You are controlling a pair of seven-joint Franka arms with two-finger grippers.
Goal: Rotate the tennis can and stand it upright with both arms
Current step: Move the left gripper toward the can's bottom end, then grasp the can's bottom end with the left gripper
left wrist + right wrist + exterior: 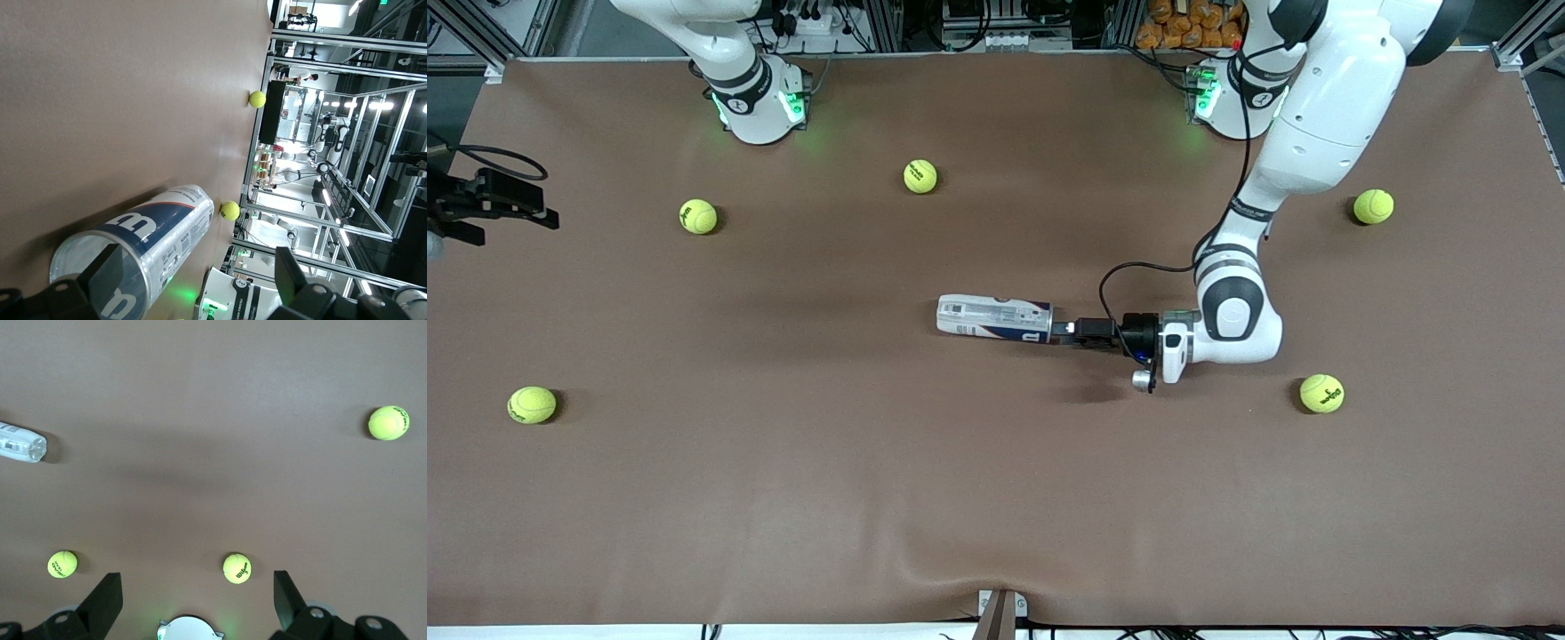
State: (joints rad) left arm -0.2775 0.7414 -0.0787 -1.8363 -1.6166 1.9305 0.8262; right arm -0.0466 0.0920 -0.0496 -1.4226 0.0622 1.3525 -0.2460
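Observation:
The tennis can (994, 319) lies on its side in the middle of the brown table, with its white and dark-blue label showing. My left gripper (1060, 331) is low and level at the can's end that faces the left arm's end of the table. In the left wrist view the can (150, 233) is right in front of the open gripper (200, 270), with one finger (107, 270) across its rim and the other well clear. My right gripper (507, 206) hangs high over the table's edge at the right arm's end, open and empty (197, 593). The can's end (20, 442) shows far off in its view.
Several yellow-green tennis balls lie scattered on the table: one (920, 176) and another (698, 216) nearer the arm bases, one (1373, 206) and one (1321, 393) at the left arm's end, one (532, 404) at the right arm's end.

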